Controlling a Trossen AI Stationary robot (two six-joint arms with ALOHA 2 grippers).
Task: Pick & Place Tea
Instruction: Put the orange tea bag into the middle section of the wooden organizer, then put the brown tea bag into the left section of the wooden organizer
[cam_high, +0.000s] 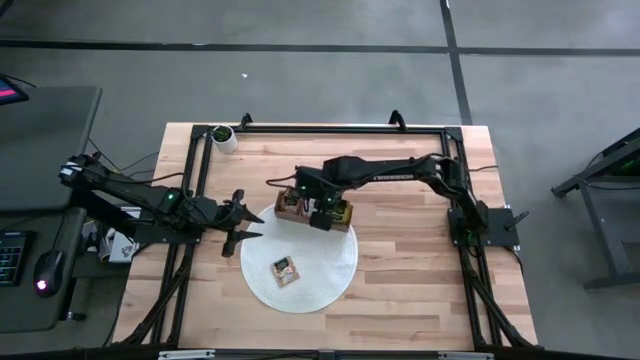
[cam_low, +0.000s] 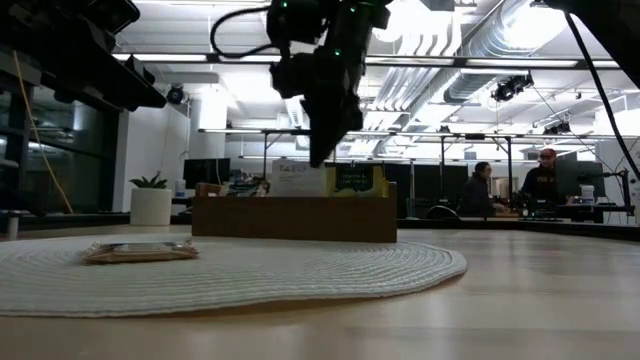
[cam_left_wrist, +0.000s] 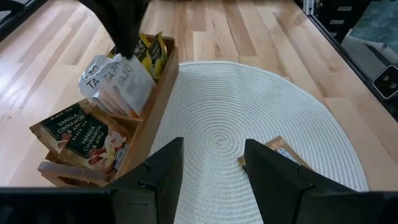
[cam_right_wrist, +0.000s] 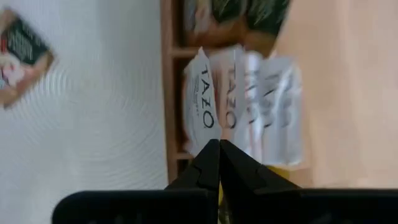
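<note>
Hovering over the tray (cam_high: 287, 212), right hand (cam_high: 320, 216) pinched together — empty; left hand (cam_high: 243, 222) apart.

The table (cam_high: 420, 270) is lit evenly from overhead in the high view; only short, soft shadows are cast beside the arms onto the white mat (cam_high: 325, 285). In the low view, strong backlight is given by ceiling strip lights (cam_low: 440, 60) above the wooden tray (cam_low: 295, 218), so the arm above the tray is reduced to a near silhouette, and glare is spread around the ducts. The mat's near edge and the tabletop in front of it are left out of focus. In the right wrist view, the white packets (cam_right_wrist: 249, 99) in the tray are smeared by blur, and the packet (cam_right_wrist: 22, 53) on the mat is softened too. The left wrist view is rendered sharp and evenly bright.
</note>
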